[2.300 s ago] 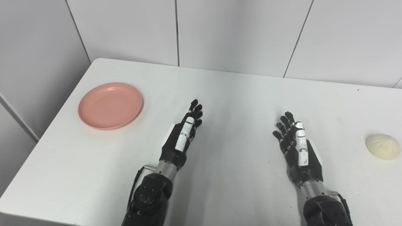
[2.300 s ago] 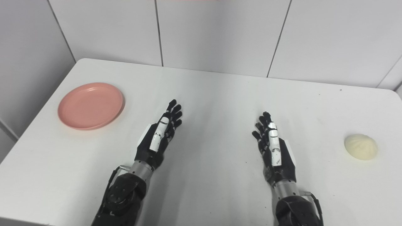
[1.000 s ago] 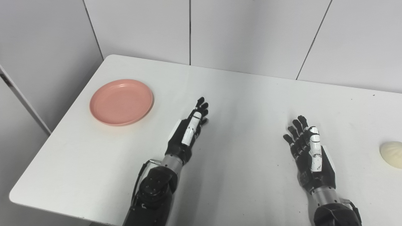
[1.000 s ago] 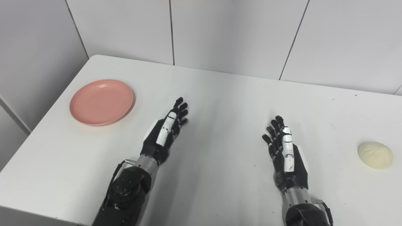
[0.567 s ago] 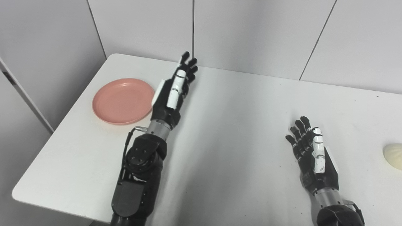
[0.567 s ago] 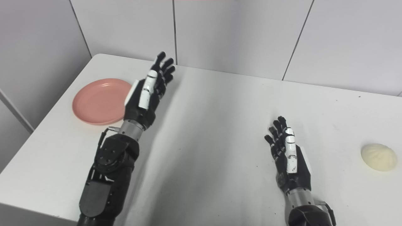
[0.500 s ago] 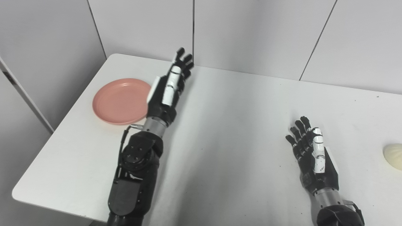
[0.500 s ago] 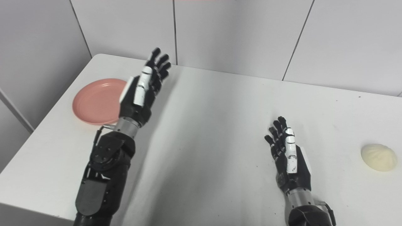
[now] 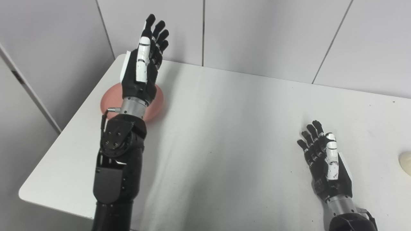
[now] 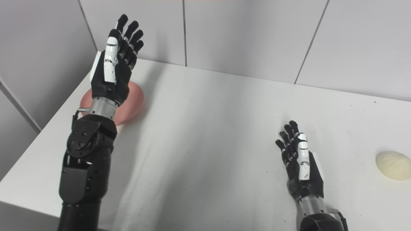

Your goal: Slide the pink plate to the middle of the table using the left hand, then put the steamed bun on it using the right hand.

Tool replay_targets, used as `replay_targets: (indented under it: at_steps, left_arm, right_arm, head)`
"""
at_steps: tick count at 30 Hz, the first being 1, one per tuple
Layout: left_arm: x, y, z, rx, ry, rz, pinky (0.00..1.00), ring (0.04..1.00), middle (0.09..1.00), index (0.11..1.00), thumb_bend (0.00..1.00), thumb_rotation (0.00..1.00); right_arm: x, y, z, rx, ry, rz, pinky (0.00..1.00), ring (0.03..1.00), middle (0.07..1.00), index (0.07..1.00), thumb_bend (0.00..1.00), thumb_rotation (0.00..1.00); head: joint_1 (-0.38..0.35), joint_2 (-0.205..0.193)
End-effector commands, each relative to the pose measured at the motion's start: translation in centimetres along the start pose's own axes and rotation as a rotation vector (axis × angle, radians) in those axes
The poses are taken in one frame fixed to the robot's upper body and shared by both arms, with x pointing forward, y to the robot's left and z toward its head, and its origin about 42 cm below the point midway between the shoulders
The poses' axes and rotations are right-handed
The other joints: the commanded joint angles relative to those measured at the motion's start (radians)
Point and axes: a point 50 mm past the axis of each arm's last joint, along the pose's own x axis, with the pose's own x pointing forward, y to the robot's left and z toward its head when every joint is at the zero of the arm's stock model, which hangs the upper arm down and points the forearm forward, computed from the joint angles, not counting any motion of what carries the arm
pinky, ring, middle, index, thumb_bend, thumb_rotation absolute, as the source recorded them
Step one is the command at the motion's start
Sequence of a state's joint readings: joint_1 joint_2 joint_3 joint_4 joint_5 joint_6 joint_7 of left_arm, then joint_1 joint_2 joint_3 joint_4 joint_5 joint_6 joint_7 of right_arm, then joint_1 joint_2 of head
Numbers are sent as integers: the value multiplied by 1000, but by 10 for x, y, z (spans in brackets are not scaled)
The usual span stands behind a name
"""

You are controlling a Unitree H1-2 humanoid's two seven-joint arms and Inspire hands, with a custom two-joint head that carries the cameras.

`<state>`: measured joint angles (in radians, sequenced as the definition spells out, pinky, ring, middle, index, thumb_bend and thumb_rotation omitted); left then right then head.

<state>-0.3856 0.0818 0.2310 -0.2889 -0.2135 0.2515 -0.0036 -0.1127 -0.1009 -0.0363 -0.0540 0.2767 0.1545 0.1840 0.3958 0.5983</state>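
The pink plate [image 9: 155, 104] lies at the far left of the white table [image 9: 231, 128], mostly hidden behind my raised left hand and wrist. My left hand [image 9: 141, 72] is held high above the plate, open, fingers straight and pointing up, holding nothing. My right hand [image 9: 326, 163] rests low over the table near the front right, open and empty. The steamed bun [image 10: 393, 165] is pale cream and sits at the far right, apart from the right hand; only its edge shows in the left eye view.
Grey wall panels [image 9: 257, 35] rise directly behind the table's far edge. The table's left edge and front-left corner [image 9: 24, 194] lie close to my left forearm. A small dark speck [image 9: 394, 102] marks the far right surface.
My left arm has risen from the table's middle and swung left, now high over the plate and covering most of it. The right hand stayed put. The camera has shifted.
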Motion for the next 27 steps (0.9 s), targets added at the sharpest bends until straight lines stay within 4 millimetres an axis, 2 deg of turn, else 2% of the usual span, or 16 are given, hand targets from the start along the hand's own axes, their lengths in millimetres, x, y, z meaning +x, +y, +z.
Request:
replay_targets:
  at_steps: [1, 7, 15, 27]
  left_arm:
    - [20, 5, 22, 8, -83, 11, 976, 960, 966, 981, 483, 1000]
    - [32, 33, 32, 33, -101, 80, 1000, 980, 980, 987, 482, 1000]
    - [45, 78, 43, 81, -112, 182, 982, 967, 970, 981, 480, 1000]
    - [49, 145, 39, 105, -81, 280, 981, 965, 962, 975, 499, 1000]
  right_arm:
    - [2, -3, 4, -11, -30, 9, 1000, 1000, 1000, 1000, 202, 1000]
    - [1, -3, 5, -3, -32, 4, 1000, 1000, 1000, 1000, 202, 1000]
    - [0, -4, 7, -7, -34, 11, 1000, 1000, 1000, 1000, 184, 1000]
    - [0, -5, 8, -16, -31, 18, 1000, 1000, 1000, 1000, 178, 1000]
  head:
    - [6, -2]
    - [15, -5]
    - [33, -8]
    - [42, -4]
